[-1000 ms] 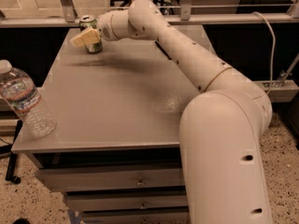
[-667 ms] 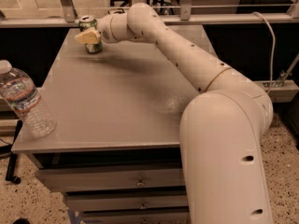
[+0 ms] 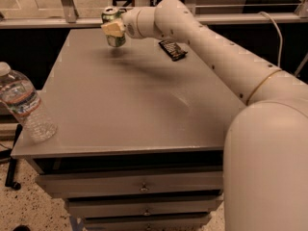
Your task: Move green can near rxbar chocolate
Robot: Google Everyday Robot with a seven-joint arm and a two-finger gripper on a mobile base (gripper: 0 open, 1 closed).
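Green can [image 3: 116,41] is standing upright in the claw [image 3: 114,29], which is clamping it at mid-height. One pale finger pad [image 3: 112,29] is pressing across the near side of the can, and the opposite finger is hiding behind it. The can is sitting to the left of the rxbar chocolate [image 3: 172,49] as the camera shows it, near it but not beside it, with a strip of bare bench [image 3: 130,114] showing between them. A soft shadow on the bench below the can is suggesting that the base is hanging just clear of the surface, though contact cannot be ruled out.

Progress assessment: the grasp is looking complete. The sideways carry toward the bar, the set-down just beside it and the release are remaining. The bar is lying flat and unobstructed.

A water bottle [image 3: 24,105] is standing well apart from the bar, at the bench corner nearest the camera, outside the expected path.
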